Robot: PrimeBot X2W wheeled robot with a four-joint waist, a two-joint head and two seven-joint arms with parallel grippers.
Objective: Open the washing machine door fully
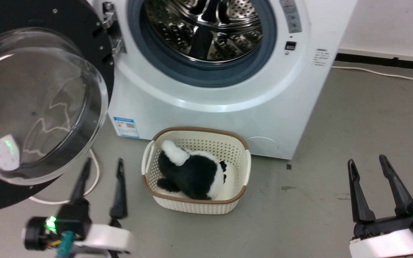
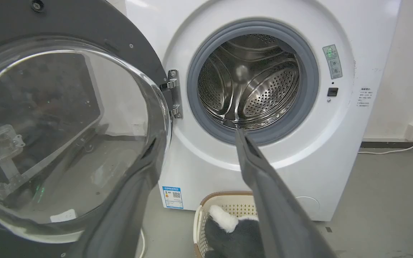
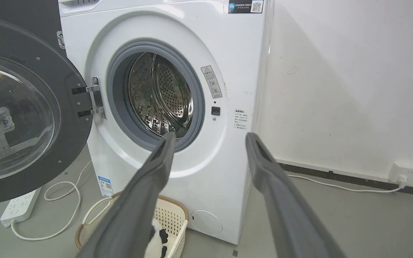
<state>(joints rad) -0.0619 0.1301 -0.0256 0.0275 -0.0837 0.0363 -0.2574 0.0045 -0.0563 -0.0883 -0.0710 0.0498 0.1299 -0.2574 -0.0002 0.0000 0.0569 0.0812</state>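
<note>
Your washing machine door [image 1: 31, 107] stands swung wide on its hinge at the left of the washing machine [image 1: 228, 100], leaving the drum exposed. Your left hand [image 1: 104, 162] hangs just below the door's lower edge, fingers spread, grasping nothing. Your right hand [image 1: 367, 160] is likewise released, well apart above the floor. Assessment: the opening step looks all but complete. Any remaining swing calls for a light left-hand push on the black rim, clear of the basket [image 1: 199, 129].

Washing machine door [image 2: 66, 136] stands open left of steel drum [image 2: 249, 82]; left gripper [image 2: 197, 138] spread, empty; basket [image 2: 206, 200] with plush toy [image 2: 222, 219] below.
</note>
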